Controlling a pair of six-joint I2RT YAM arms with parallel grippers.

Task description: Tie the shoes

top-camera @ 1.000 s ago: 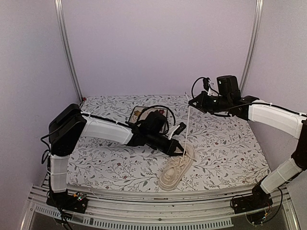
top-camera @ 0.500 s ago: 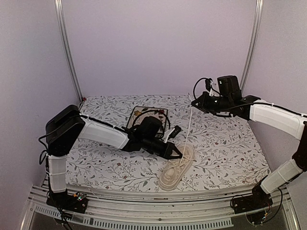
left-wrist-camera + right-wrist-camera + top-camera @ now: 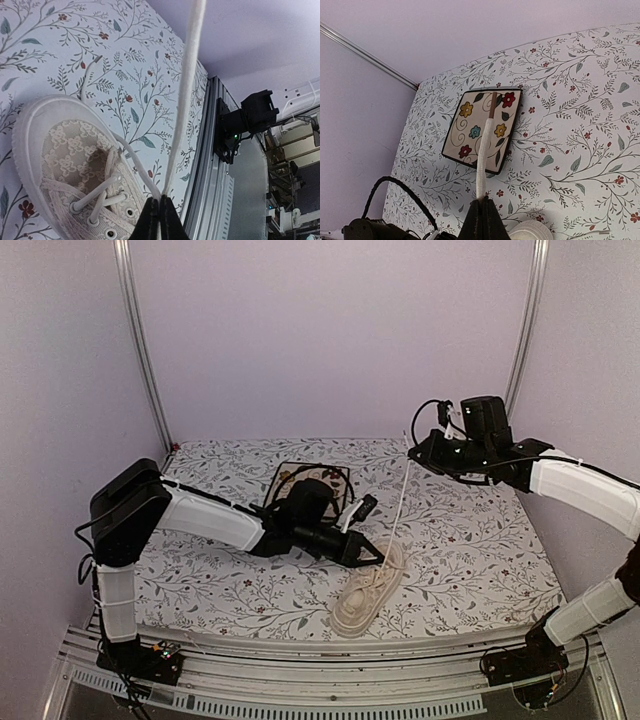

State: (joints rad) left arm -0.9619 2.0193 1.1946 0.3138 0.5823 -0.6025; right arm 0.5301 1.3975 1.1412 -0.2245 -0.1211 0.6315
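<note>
The cream shoe (image 3: 365, 595) lies on the floral tablecloth near the front edge, toe toward the front. It also fills the lower left of the left wrist view (image 3: 70, 165). My left gripper (image 3: 378, 558) is low beside the shoe's opening, shut on the lace (image 3: 182, 100) just where it leaves the eyelets. From there the lace (image 3: 397, 505) runs taut up and right to my right gripper (image 3: 413, 453), which is raised above the table and shut on it. In the right wrist view (image 3: 484, 201) the lace end (image 3: 485, 145) with its brown tip sticks out past the jaws.
A square floral plate with a dark rim (image 3: 290, 473) lies behind the left arm, also seen below the lace end (image 3: 465, 135). The table's metal front rail (image 3: 210, 165) and the right arm's base (image 3: 250, 120) are close to the shoe.
My right gripper has moved a little right with the lace end, so the lace now slants. My left gripper has hardly moved by the shoe, still holding the lace.
</note>
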